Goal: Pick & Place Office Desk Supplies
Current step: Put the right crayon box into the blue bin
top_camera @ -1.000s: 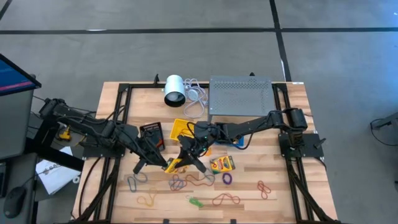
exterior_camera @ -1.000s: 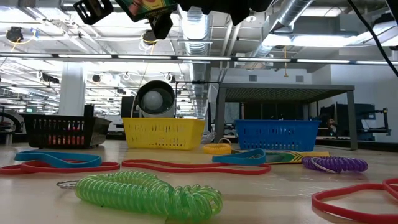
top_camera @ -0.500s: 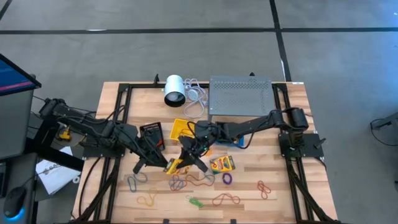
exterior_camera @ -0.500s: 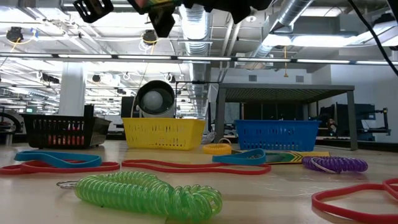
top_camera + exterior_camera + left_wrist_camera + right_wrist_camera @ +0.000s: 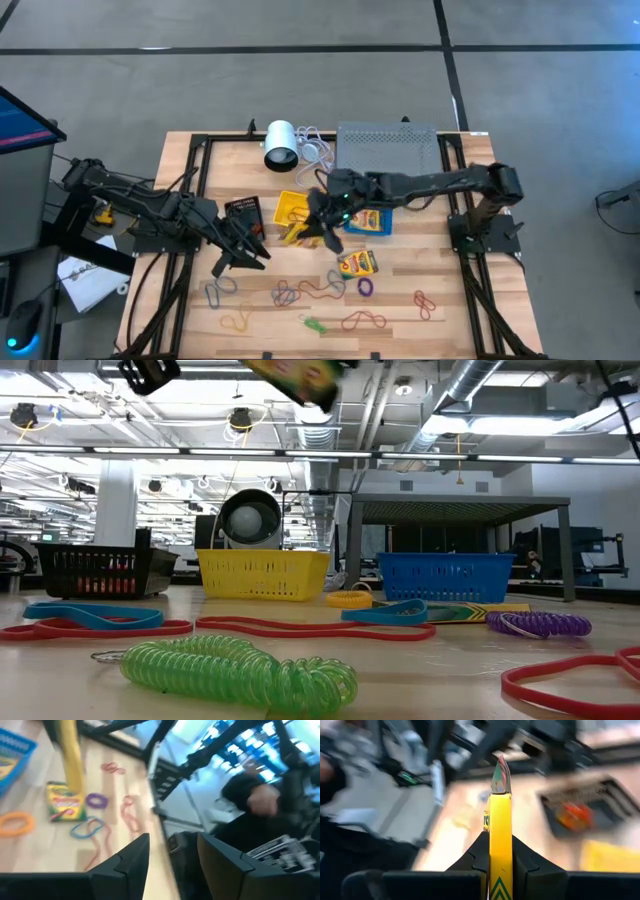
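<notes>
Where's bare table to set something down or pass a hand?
Free: right front corner, right of the red loops, and left rear, between white cylinder and black tray. Crowded: front centre with rubber bands and crayon box; the middle with both grippers and trays.

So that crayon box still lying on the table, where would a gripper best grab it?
The crayon box lies flat and slightly askew, with bare wood around it. Probably best from straight above, fingers closing across its two long edges near the middle, turned to match its tilt. The purple ring nearby sits clear.
</notes>
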`<control>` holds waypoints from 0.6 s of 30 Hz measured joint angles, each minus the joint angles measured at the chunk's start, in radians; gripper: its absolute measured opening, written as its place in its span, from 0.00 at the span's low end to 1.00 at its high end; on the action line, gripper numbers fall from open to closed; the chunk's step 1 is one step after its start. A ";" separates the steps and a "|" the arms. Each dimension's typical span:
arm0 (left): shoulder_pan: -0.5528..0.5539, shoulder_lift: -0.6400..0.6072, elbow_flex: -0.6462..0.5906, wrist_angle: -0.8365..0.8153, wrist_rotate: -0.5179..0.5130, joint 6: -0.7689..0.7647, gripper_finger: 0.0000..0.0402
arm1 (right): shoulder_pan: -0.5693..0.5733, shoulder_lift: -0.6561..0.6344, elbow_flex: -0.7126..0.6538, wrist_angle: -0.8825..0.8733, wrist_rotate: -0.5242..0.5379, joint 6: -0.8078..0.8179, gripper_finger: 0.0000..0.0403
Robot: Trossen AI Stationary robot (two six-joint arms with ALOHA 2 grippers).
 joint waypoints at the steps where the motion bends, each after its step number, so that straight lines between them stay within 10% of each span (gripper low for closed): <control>1: 0.000 0.000 0.000 -0.011 -0.015 0.011 0.40 | -0.003 -0.023 0.000 -0.055 0.048 -0.004 0.06; 10: 0.000 0.002 -0.002 -0.024 -0.142 0.154 0.35 | -0.005 -0.194 -0.036 -0.451 0.372 0.055 0.06; 18: 0.000 0.012 -0.104 0.134 -0.509 0.257 0.34 | -0.025 -0.324 -0.237 -0.499 0.488 0.180 0.06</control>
